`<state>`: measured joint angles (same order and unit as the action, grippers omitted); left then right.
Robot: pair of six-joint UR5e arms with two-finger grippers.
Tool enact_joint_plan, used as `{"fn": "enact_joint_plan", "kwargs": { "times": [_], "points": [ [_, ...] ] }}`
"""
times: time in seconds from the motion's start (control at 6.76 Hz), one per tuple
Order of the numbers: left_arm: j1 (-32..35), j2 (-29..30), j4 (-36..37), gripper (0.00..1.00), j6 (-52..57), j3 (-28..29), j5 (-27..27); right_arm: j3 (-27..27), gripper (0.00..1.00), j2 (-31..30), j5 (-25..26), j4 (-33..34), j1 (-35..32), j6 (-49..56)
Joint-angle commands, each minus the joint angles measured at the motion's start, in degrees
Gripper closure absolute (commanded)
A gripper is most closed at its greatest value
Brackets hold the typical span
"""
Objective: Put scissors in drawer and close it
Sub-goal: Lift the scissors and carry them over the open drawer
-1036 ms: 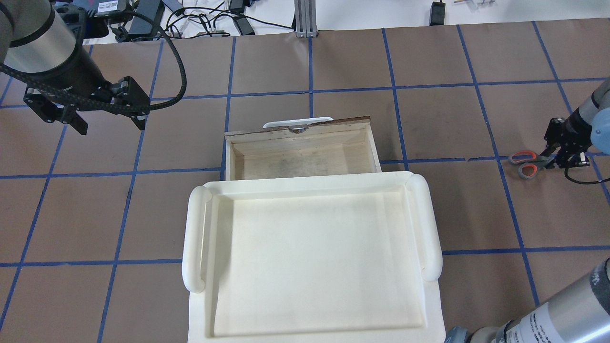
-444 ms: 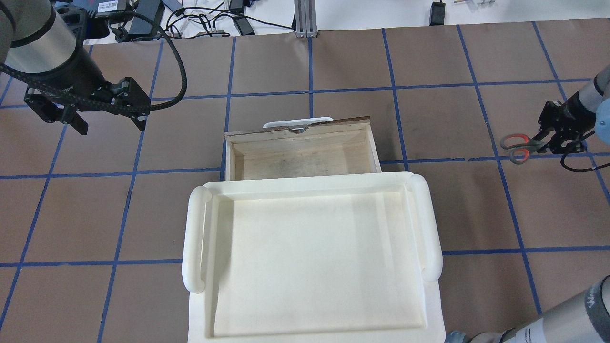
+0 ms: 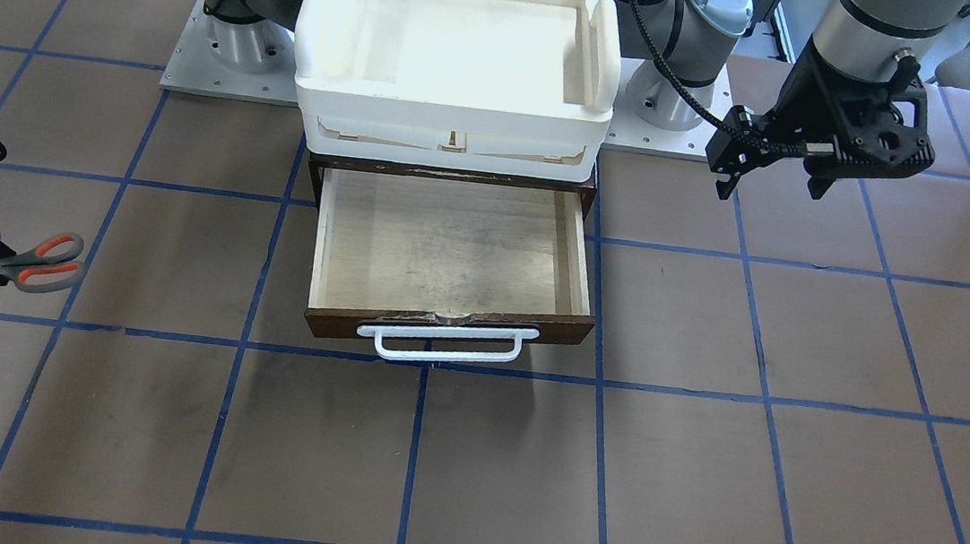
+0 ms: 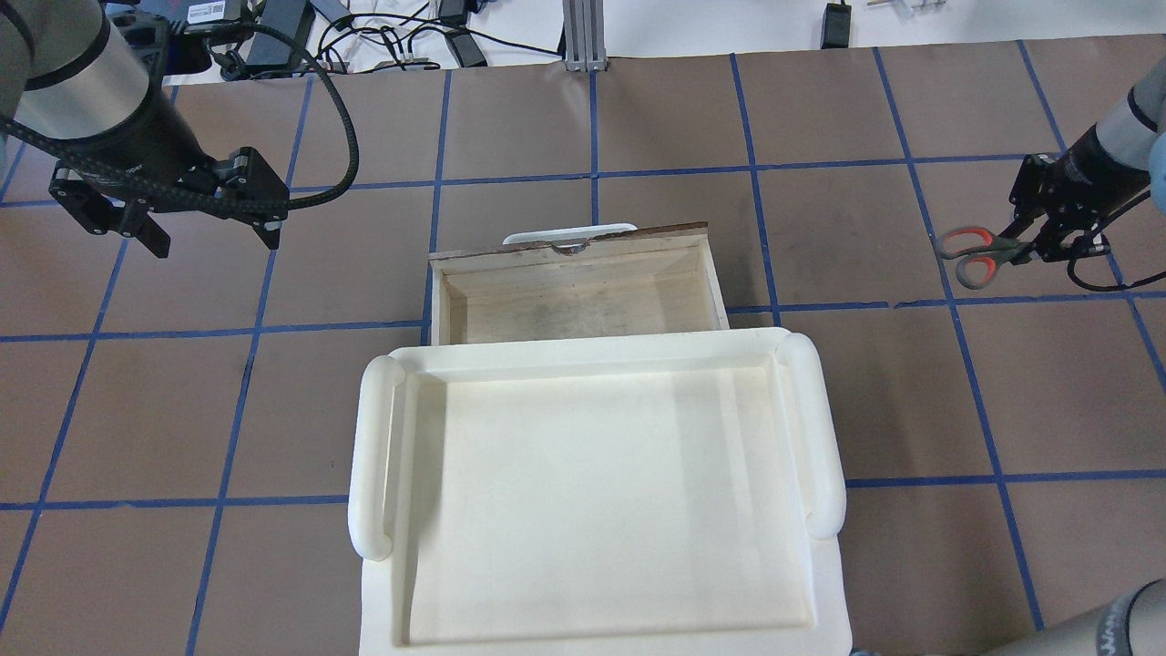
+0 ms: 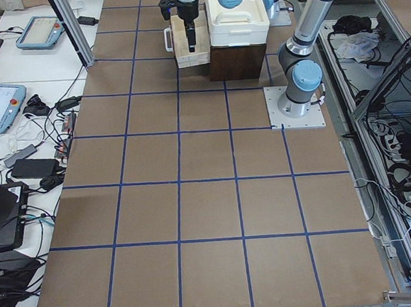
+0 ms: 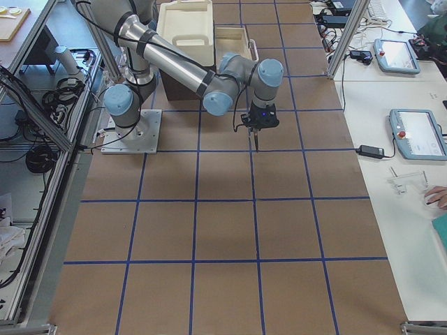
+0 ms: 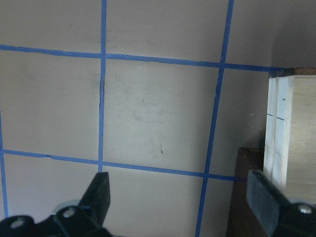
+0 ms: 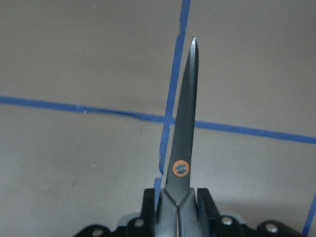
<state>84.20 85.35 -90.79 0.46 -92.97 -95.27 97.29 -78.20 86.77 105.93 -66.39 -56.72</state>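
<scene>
right fingers point(image 8: 149, 207) clamped tight on the scissors point(image 4: 997, 253), gripping just behind the pivot screw point(image 8: 181, 168). blades are closed and run out past my fingertips in the wrist view. grey loops with the orange-red lining stick out on the side toward the drawer point(image 4: 583, 310).

scissors are held over the bench point(image 4: 820, 109), far out on my right, well apart from the drawer, near a crossing of the blue tape lines point(image 8: 170, 118). right side view has the blade level, pointing away from the drawer. can't tell from it how much clearance the tip has.

left fingers point(image 7: 98, 195) spread wide, holding nothing, hanging over the bench well out on my left, above bare brown surface. a corner of the cabinet shows at the right edge of that wrist view.

drawer is pulled out, pale plywood floor showing, dark front with the white bar handle point(image 3: 441, 347) facing away from me. white tray point(image 4: 592, 501) sits on top of the cabinet, above the back end of the drawer.
</scene>
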Motion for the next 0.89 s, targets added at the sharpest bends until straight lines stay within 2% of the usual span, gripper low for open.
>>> {"fn": "enact_joint_plan", "kwargs": {
  "times": [0.0, 0.44, 0.59, 0.74],
  "points": [
    [0.0, 0.0, 0.0, 0.00, 0.2, 0.0, -0.1, -0.9, 1.00, -3.8, -0.1, -3.6, -9.1, -8.3],
    [-0.1, -0.2, -0.1, 0.00, 0.2, 0.0, -0.2, -4.6, 1.00, -3.0, -1.5, -3.3, -26.3, -28.9],
    [-0.2, -0.2, 0.4, 0.00, 0.4, 0.2, -1.7, -4.7, 1.00, -2.8, -1.7, -3.0, -29.0, -30.6],
    [-0.1, 0.1, 2.7, 0.00, 0.5, -0.1, -2.2, -4.6, 1.00, -2.7, -4.2, -3.1, -30.9, -35.9]
  ]
}}
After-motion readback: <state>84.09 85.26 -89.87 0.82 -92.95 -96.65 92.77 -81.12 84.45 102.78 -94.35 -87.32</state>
